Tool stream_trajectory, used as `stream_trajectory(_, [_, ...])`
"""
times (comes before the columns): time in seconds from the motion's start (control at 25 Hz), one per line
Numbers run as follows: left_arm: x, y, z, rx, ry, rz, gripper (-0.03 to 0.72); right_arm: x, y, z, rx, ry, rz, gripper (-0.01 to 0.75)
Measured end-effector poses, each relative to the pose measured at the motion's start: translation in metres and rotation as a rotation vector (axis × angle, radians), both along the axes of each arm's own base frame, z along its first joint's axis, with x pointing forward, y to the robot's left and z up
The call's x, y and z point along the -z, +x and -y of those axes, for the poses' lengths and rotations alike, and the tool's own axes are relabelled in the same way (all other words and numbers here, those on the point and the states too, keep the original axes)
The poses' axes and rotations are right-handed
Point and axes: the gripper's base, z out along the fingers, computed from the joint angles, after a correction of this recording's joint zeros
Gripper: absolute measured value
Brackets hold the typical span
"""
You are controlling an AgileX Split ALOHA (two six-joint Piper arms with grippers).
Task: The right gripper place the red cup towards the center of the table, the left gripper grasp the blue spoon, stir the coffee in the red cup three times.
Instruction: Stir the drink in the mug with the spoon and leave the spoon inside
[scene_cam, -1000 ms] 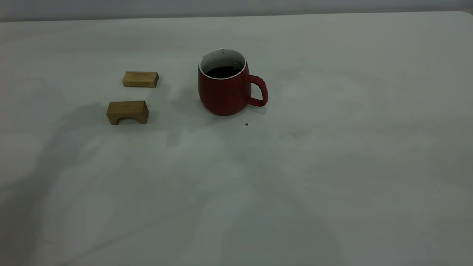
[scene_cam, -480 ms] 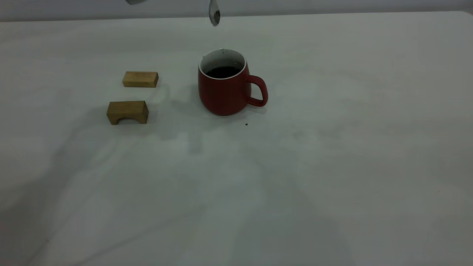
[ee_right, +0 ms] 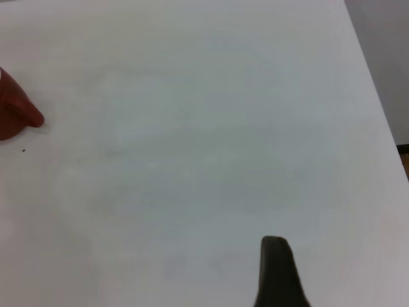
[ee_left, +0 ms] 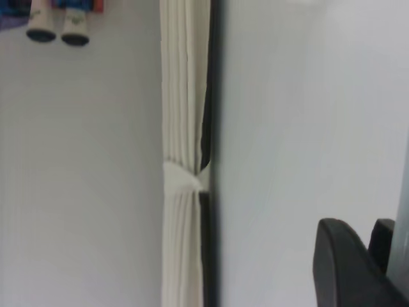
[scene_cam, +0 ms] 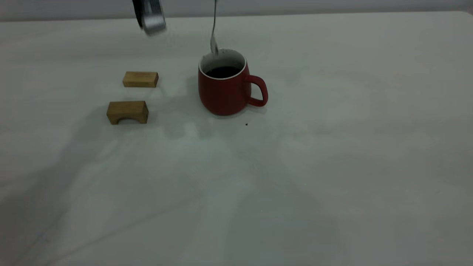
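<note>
Over red cup (scene_cam: 226, 87) | blue spoon (scene_cam: 213, 35) bowl at rim | left tool (ee_left: 358, 265) grip: cannot tell

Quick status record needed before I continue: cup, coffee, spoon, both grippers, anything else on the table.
red cup: upright on the table, handle toward the right arm's side
coffee: dark, well below the rim
blue spoon: hanging near-vertical, bowl at the cup's far rim
left gripper: fingers partly visible, state unclear
right gripper: away from the cup, one finger visible
other: two wooden blocks
</note>
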Motion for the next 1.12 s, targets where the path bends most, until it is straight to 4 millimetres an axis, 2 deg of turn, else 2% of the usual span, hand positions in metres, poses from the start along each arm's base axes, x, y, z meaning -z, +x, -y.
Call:
stream_trajectory(0.36, [0.03,0.03,0.008,-0.016,0.017,0.032,0.127,0.0,0.0,0.0,0.0,0.0,0.0,0.541])
stream_trajectory(0.72, [0.07,0.027,0.011,0.009,0.022,-0.046,0.127,0.0,0.0,0.0,0.0,0.0,0.0,0.541])
stream_trajectory(0.96, [0.076,0.032,-0.001,-0.018,0.044,-0.051,0.127,0.0,0.0,0.0,0.0,0.0,0.0,0.541])
stream_trajectory(1.12, [0.076,0.044,-0.002,-0.035,0.047,-0.002,0.127,0.0,0.0,0.0,0.0,0.0,0.0,0.541])
